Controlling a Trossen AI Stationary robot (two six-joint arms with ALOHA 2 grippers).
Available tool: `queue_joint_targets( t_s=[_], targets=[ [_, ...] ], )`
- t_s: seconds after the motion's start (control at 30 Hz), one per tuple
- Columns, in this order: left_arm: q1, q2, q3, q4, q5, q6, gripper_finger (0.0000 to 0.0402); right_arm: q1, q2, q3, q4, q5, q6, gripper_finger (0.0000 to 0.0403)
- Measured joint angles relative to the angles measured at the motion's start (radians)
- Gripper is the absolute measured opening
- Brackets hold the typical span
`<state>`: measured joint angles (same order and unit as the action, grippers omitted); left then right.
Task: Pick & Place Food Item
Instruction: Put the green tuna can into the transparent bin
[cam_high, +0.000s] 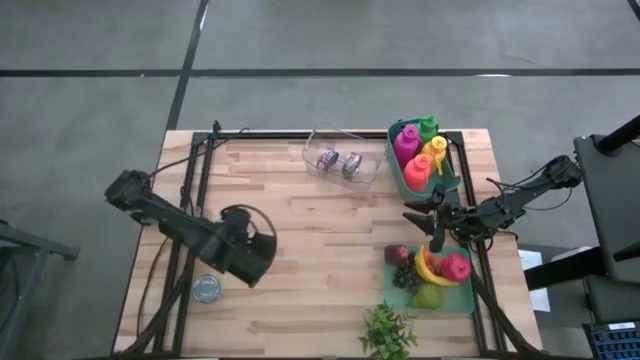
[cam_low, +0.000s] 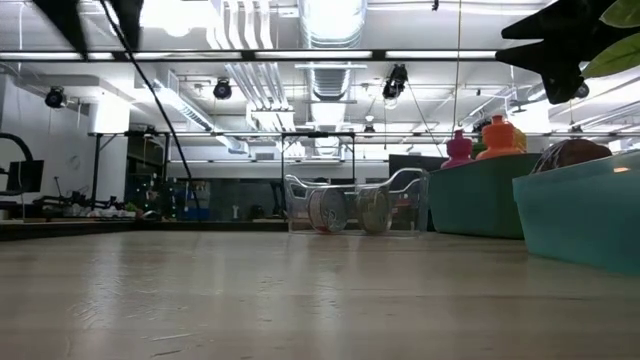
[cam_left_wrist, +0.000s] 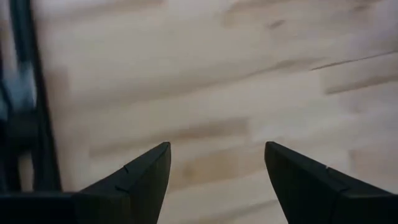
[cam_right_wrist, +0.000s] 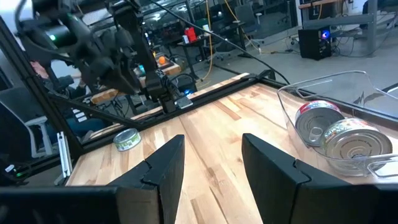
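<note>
High view: fruit (cam_high: 432, 272), multicoloured, piled.

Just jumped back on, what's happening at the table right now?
Nothing is held. The right gripper hovers open over the table's right side, just above the teal fruit tray. The left gripper hangs open over bare wood, beside a lone can. Two more cans lie in the clear bin.

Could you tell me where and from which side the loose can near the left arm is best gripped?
The loose can stands upright on the table, its round lid facing up. Probably best to come straight down with the left gripper, its open fingers spanning the curved side wall just below the rim; the black frame rail is close beside it.
</note>
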<state>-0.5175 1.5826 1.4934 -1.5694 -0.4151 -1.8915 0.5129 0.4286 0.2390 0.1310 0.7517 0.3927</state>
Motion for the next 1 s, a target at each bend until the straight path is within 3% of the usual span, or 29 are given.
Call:
queue_joint_targets(
  t_s=[0.27, 0.57, 0.67, 1.0],
  targets=[
    [-0.053, -0.065, -0.243, 0.22, 0.415, -0.324, 0.0265, 0.0, 0.0, 0.0, 0.0, 0.0, 0.0, 0.0157],
    [-0.098, -0.065, -0.43, 0.499, 0.671, -0.558, 0.0265, 0.0, 0.0, 0.0, 0.0, 0.0, 0.0, 0.0157],
    [-0.113, -0.067, -0.473, 0.516, 0.699, -0.618, 0.0265, 0.0, 0.0, 0.0, 0.0, 0.0, 0.0, 0.0157],
    [-0.116, -0.07, -0.574, 0.53, 0.688, -0.61, 0.0265, 0.0, 0.0, 0.0, 0.0, 0.0, 0.0, 0.0157]
  ],
)
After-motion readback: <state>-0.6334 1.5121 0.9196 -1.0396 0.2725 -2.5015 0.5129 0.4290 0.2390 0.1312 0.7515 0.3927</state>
